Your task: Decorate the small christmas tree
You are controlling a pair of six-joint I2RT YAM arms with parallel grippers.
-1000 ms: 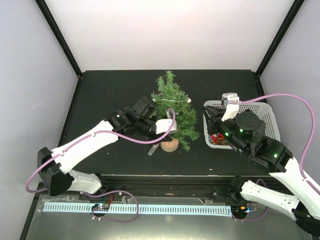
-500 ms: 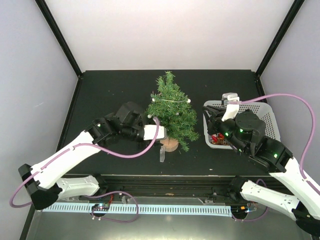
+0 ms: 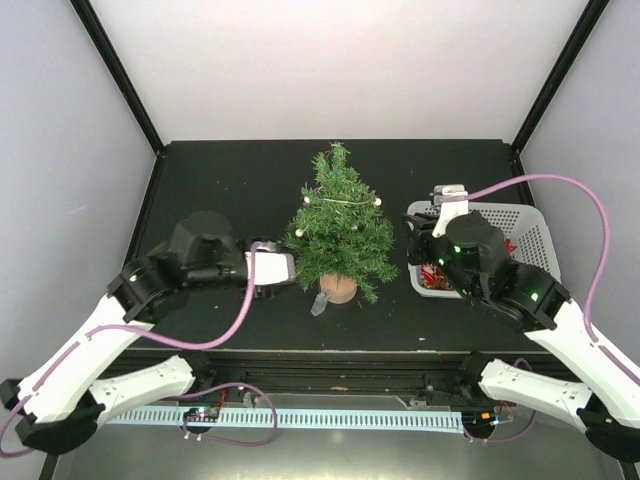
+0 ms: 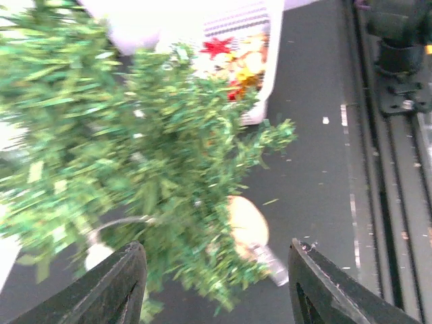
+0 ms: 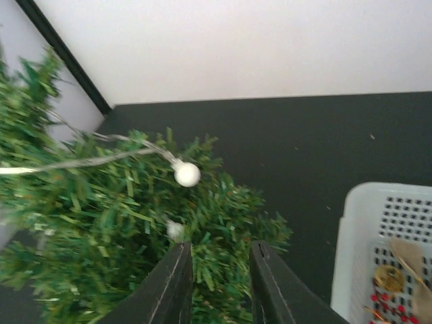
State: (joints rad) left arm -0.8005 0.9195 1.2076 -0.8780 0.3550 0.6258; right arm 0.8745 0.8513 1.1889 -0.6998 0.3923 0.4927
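Basket (image 3: 530, 238) right of the small christmas tree (image 3: 338, 235) holds red, gold ornaments (image 3: 436, 280). Left gripper (image 4: 216, 248) gapes empty; right gripper (image 5: 221, 248) barely parted.

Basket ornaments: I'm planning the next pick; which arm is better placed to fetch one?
Probably right: the right gripper hangs beside the white basket holding the ornaments; the left gripper sits across the tree from it.

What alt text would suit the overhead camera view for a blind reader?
A small christmas tree strung with white beads stands on a black table. The left gripper is just beside it; the right gripper is at a white basket of ornaments.
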